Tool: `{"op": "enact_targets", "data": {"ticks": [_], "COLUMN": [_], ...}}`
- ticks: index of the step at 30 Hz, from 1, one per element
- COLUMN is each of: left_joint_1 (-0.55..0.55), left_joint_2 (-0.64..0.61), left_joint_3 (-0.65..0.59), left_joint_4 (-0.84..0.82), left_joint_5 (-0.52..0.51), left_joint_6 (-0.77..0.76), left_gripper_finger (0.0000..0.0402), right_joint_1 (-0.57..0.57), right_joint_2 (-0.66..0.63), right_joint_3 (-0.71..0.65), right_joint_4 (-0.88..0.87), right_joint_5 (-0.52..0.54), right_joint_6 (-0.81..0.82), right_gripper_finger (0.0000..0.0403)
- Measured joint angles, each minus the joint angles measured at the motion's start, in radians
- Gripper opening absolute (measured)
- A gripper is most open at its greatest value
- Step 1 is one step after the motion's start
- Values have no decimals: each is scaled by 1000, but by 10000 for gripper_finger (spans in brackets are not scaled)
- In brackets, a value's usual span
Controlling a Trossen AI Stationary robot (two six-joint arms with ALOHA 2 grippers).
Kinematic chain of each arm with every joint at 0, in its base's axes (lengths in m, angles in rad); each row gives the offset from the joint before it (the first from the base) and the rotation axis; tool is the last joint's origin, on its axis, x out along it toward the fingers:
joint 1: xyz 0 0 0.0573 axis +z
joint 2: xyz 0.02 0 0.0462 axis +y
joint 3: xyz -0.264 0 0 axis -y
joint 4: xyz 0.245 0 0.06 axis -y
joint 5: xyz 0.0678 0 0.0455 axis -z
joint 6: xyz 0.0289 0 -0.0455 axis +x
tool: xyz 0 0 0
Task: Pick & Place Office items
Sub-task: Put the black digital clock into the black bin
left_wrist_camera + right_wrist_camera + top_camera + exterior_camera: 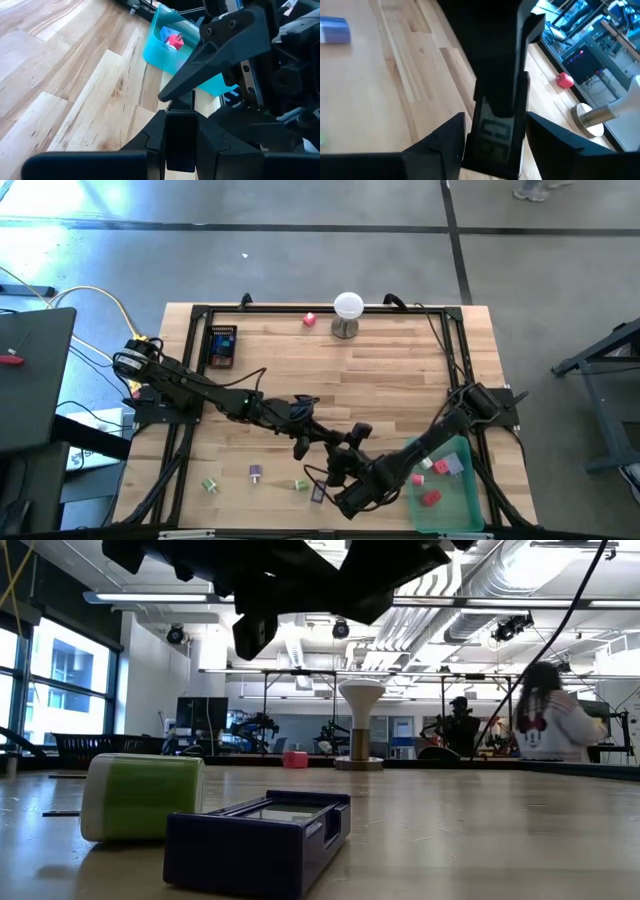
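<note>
Progress approx. a third. High view: green translucent bin (470, 515) holds red/pink pcs; green block (210, 485), purple piece (256, 473), red cube (309, 319) left.

Wrist views: left gripper (180, 131) and right gripper (496, 131) both hover well above table; closure — cannot tell.

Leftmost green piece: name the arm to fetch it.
Left, probably. The green piece lies on that arm's side. The left pincer and right pincer both hover front-centre, and the right would have to cross the left arm.
</note>
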Motion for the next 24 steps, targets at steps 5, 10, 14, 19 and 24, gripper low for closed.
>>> {"op": "enact_targets", "data": {"ticks": [5,10,14,19,24], "left_joint_1": [-2,-2,-2,20,53], "left_joint_2": [0,-1,-19,-72,-193], "left_joint_3": [0,0,2,0,0], "left_joint_4": [2,5,-20,-155,-320], "left_joint_5": [3,7,19,1,-11], "left_joint_6": [12,17,39,42,42], "left_gripper_finger": [51,51,51,51,51], "right_joint_1": [22,46,79,133,160], "right_joint_2": [0,0,-1,-1,-5], "right_joint_3": [0,0,0,-3,-2], "right_joint_4": [25,6,-33,-47,-47], "right_joint_5": [2,-20,-22,-51,-44], "right_joint_6": [-49,-48,-21,4,11], "right_gripper_finger": [177,173,173,162,142]}}
